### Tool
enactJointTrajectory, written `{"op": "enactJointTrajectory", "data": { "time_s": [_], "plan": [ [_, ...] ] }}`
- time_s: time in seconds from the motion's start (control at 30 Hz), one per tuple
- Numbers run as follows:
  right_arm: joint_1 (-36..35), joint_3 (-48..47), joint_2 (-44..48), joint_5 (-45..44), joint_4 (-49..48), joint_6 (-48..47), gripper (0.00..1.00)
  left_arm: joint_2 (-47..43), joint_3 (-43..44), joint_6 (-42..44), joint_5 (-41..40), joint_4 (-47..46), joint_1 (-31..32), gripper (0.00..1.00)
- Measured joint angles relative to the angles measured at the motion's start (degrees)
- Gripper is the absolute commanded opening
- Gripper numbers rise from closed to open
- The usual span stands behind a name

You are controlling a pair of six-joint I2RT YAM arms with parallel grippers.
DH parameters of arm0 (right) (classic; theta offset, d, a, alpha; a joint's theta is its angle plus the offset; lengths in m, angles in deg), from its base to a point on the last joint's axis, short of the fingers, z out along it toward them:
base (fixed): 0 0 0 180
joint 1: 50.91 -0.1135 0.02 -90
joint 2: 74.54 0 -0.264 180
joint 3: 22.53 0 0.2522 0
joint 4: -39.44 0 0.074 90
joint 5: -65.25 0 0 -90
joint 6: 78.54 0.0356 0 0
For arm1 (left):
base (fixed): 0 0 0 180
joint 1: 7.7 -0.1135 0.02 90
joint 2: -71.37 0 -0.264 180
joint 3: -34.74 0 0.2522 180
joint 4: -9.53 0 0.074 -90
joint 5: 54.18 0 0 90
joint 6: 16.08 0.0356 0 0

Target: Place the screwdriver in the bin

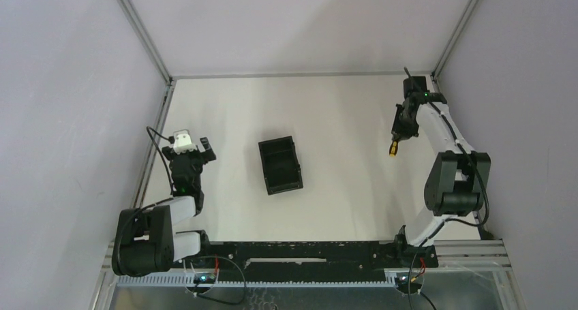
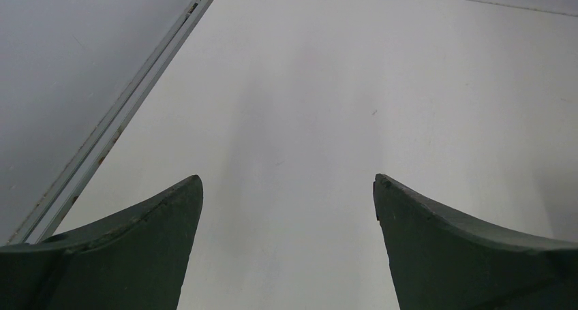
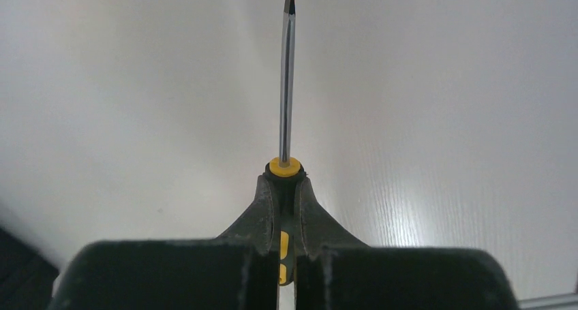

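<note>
The screwdriver has a thin dark metal shaft and a yellow and black handle. My right gripper is shut on the handle, with the shaft pointing straight out past the fingertips. In the top view the right gripper holds it above the table at the far right, and the yellow of the screwdriver shows below the fingers. The bin, a small black tray, sits on the table's middle, well left of it. My left gripper is open and empty at the left, its fingers wide apart over bare table.
Metal frame rails run along the table's left edge and far edge, with grey walls behind. A dark shape shows at the bottom left of the right wrist view. The arm bases stand at the near edge.
</note>
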Motion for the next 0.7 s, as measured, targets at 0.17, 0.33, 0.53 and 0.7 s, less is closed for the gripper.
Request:
{"op": "enactJointTrajectory", "data": {
  "time_s": [0.17,0.33,0.53,0.7],
  "plan": [
    [-5.79,-8.90,4.13,-2.47,6.73,0.26,0.00,0.00,0.00,0.00,0.00,0.00,0.00,1.00],
    [-18.10,-14.12,4.04,-2.73,10.38,1.38,0.00,0.00,0.00,0.00,0.00,0.00,0.00,1.00],
    [-38.27,-28.96,-5.31,-1.40,12.24,2.08,0.00,0.00,0.00,0.00,0.00,0.00,0.00,1.00],
    [-49.77,-43.65,-15.85,-0.20,13.92,1.27,0.00,0.00,0.00,0.00,0.00,-0.02,0.00,1.00]
  ]
}}
